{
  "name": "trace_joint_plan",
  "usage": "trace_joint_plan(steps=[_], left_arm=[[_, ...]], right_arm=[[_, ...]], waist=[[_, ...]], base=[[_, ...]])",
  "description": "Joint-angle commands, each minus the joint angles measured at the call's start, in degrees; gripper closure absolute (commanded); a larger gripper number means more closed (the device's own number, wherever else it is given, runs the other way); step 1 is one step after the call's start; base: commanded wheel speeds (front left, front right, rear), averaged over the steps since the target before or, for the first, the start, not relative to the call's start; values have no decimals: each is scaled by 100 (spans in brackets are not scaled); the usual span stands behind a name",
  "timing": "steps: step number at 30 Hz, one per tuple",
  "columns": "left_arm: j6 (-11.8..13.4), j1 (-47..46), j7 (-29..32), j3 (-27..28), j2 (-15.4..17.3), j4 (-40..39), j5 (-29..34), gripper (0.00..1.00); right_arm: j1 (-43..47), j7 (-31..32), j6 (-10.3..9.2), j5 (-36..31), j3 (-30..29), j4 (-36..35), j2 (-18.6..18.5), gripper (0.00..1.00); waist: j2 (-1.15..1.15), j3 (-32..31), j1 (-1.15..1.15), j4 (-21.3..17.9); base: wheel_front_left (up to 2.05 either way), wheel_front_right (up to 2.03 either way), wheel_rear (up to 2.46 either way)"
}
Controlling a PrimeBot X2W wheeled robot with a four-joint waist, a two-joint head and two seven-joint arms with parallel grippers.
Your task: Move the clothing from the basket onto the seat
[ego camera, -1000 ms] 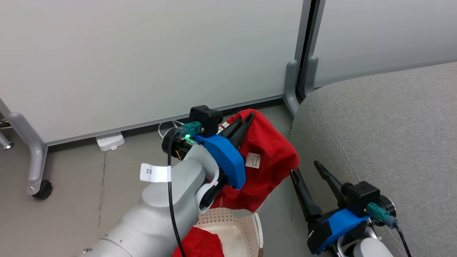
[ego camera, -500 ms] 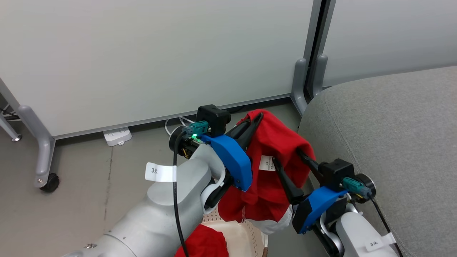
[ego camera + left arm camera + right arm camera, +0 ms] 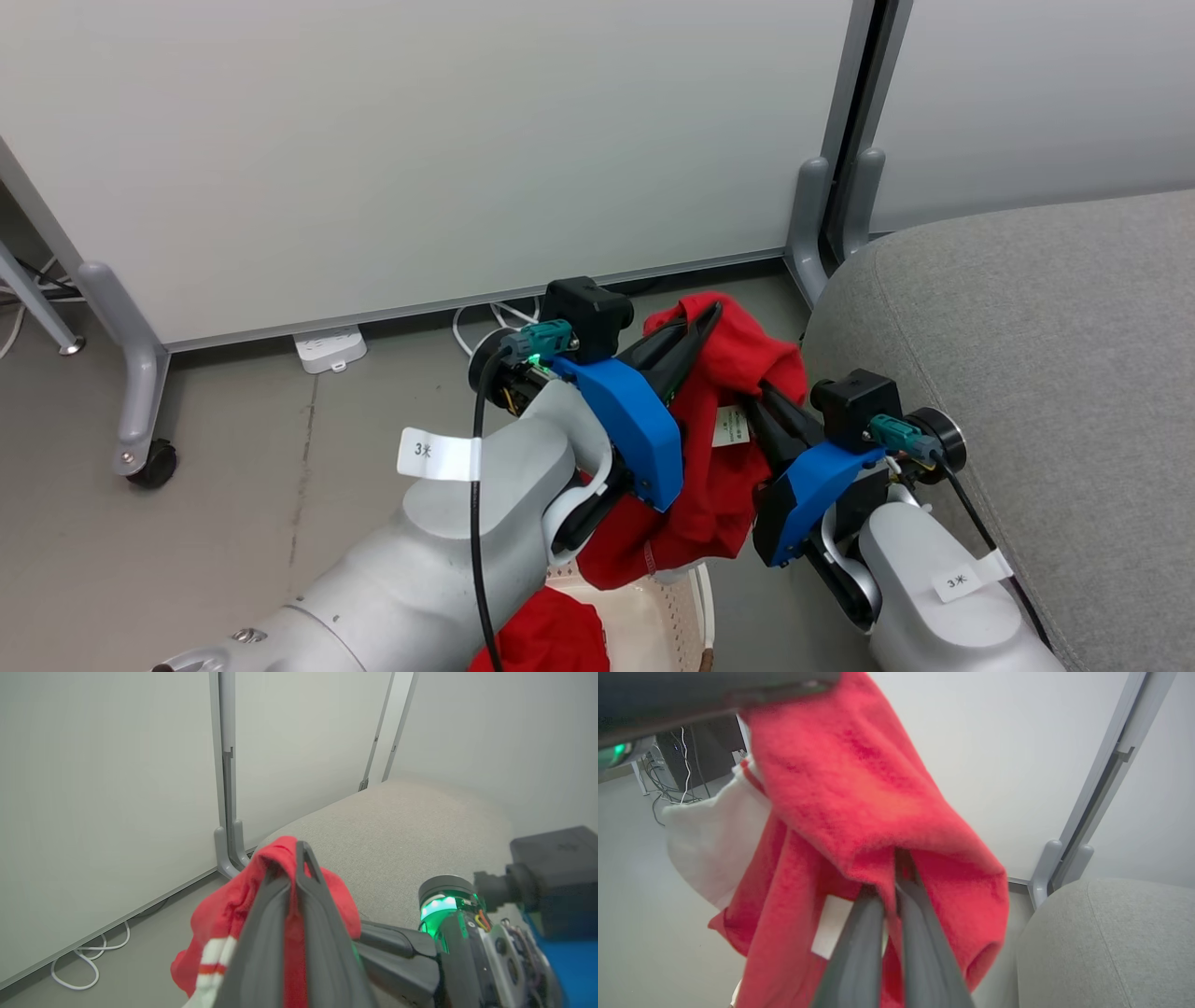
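We log the lower garment (image 3: 549, 637) lying inside the basket (image 3: 667, 614). Above the basket, the left pincer (image 3: 698, 327) is clamped on the lifted garment (image 3: 742, 350); the right pincer (image 3: 767, 399) grips the same cloth's right side. The seat (image 3: 1036, 327) stands right of the basket.

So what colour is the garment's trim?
Trim: white with a red stripe; best in left wrist view.

A white paper tag (image 3: 439, 455) at the left forearm (image 3: 495, 523), centre-left of the head view, reads "3米". A second white tag (image 3: 964, 579) on the right forearm (image 3: 920, 616), at the lower right, reads the same. The small white label (image 3: 731, 427) on the red garment (image 3: 719, 495) carries print too small to read.
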Motion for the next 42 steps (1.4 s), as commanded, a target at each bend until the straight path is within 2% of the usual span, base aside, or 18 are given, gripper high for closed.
trace_joint_plan(steps=[1, 23, 26, 31, 42], left_arm=[[13, -85, -40, -24, 0, 18, -37, 100], [42, -49, -138, -177, 0, 290, -202, 100], [78, -19, -150, -166, 0, 316, -185, 0], [132, 184, -152, 285, 18, 201, 170, 0], [188, 1597, -154, 1852, 576, -893, 1985, 0]], right_arm=[[-83, -67, 3, 32, 22, 44, -20, 100], [-42, -268, 3, 336, 274, 230, -20, 100], [-42, -279, 3, 350, 260, 230, -20, 100], [-61, -293, 3, 321, 140, 188, -20, 100], [41, -306, 2, 205, -111, -15, -20, 100]], waist=[[0, -3, 0, -4], [0, -88, 0, -182], [0, -80, 0, -178], [0, -36, 0, -161], [0, 54, 0, -164]], base=[[0, 0, 0], [0, 0, 0], [0, 0, 0], [0, 0, 0], [0, 0, 0]])
